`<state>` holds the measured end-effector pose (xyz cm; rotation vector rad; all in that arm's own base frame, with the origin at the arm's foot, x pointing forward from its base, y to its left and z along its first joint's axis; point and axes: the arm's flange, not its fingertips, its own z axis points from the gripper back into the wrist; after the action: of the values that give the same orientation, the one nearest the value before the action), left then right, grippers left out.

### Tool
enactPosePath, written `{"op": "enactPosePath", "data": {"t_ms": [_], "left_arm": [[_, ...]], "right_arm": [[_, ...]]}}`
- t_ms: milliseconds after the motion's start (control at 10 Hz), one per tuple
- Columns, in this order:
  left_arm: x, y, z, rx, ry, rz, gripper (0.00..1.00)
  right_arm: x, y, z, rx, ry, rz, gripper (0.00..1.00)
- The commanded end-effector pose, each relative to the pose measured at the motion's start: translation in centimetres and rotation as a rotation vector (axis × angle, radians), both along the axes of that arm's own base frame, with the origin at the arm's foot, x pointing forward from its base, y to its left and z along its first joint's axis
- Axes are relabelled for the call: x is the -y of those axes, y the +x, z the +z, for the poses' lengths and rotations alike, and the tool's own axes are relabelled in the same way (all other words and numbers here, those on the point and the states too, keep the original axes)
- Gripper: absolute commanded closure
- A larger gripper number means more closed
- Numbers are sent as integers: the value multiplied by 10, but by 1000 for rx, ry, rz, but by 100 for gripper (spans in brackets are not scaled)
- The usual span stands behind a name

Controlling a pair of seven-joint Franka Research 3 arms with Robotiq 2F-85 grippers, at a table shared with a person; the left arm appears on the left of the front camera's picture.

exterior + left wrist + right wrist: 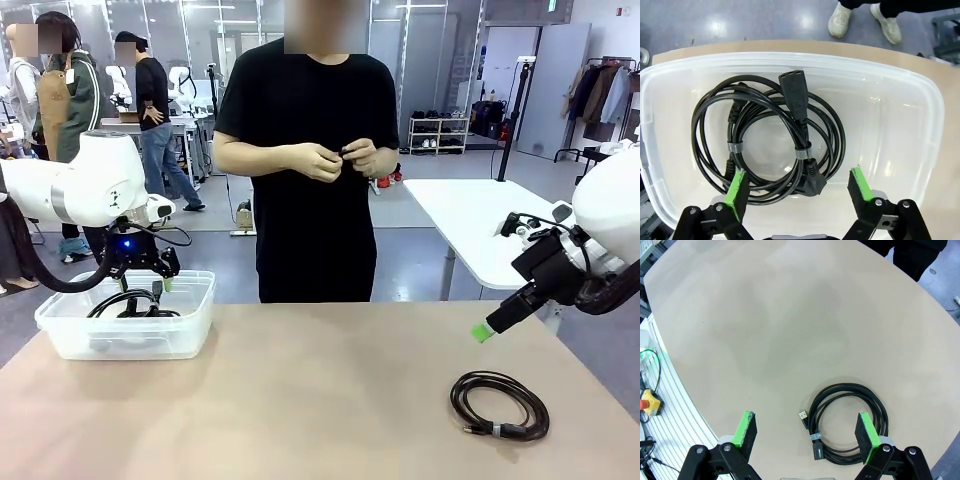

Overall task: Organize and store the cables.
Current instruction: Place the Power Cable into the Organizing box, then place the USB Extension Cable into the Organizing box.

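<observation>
The left tool (143,282) hangs over a clear plastic tub (120,340) at the left edge of the front view, its jaws spread wide and holding nothing. In the left wrist view the left tool (798,174) has its green pads standing apart, above a bundle of coiled black cables (733,147). The bundle lies flat on the floor of the tub (890,75), toward the left half of the frame, bound with pale ties, a black plug on top.

The right tool (484,331) hovers at the right of the front view, above the bench (300,400). Its jaws are also wide open and empty in the right wrist view (805,416). Below it, at lower right, a single coiled cable (505,431) (847,388) rests on the bench.

A person stands at the far side, hands (340,158) together at chest height.
</observation>
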<state>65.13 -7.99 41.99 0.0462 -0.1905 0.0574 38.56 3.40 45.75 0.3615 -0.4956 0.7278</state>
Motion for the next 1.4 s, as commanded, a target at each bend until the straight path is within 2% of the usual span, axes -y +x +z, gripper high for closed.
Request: {"op": "enactPosePath", "data": {"t_ms": [0, 100, 200, 1300], "left_arm": [[-5, -16, 3, 17, -7, 21, 0], [-5, -24, 4, 36, -13, 8, 0], [-1, -3, 2, 2, 0, 2, 0], [-1, -7, 1, 3, 0, 1, 0]], "right_arm": [[-1, 2, 0, 8, 10, -8, 0], [-1, 2, 0, 8, 10, -8, 0], [-1, 2, 0, 8, 10, -8, 0], [-1, 2, 0, 8, 10, -8, 0]]}}
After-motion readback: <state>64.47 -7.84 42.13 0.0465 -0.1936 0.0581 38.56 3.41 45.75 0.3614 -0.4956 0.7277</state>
